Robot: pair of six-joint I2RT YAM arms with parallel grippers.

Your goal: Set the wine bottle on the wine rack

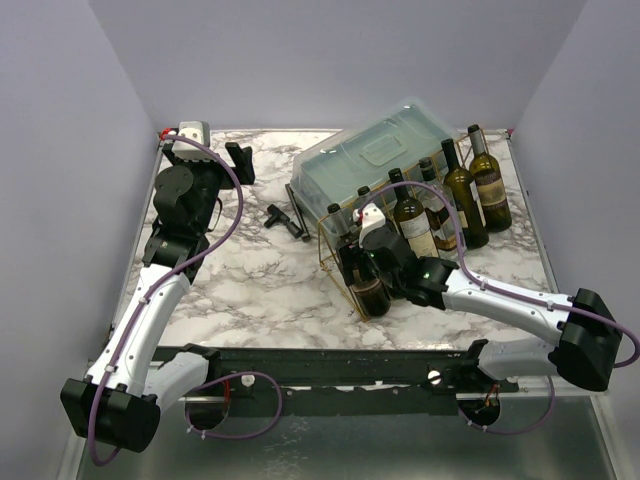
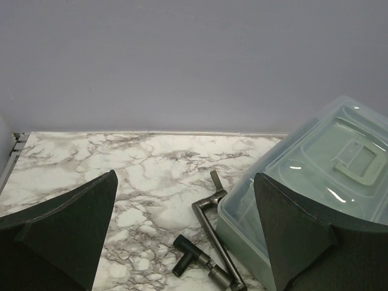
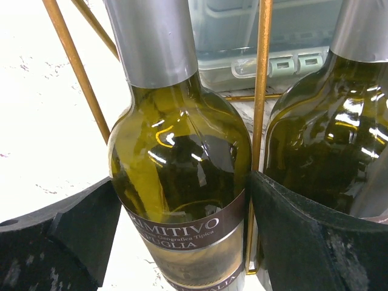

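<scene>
top view: right end effector is at the near end of the wine rack, open around a dark wine bottle that sits among the gold wires. so the bottle is at the rack. can't tell from here whether it rests on the bars or only hangs in the grip. other bottles stand in the rack to the right of this one. plastic box sits just behind the rack. left end effector is parked at the far left corner, well apart from all of it.

left wrist: left end effector is spread wide and holds nothing. only the table, a metal tool and the box corner lie ahead of it.

right wrist: right end effector is open around the bottle, with a finger on each side of its body. gold rack bars run behind it and between it and a second bottle just beside it.

bottle look: olive-green glass, grey foil neck, dark label reading "primitivo", glossy highlights.

my read: transport is done. what's left is backing out.
</scene>
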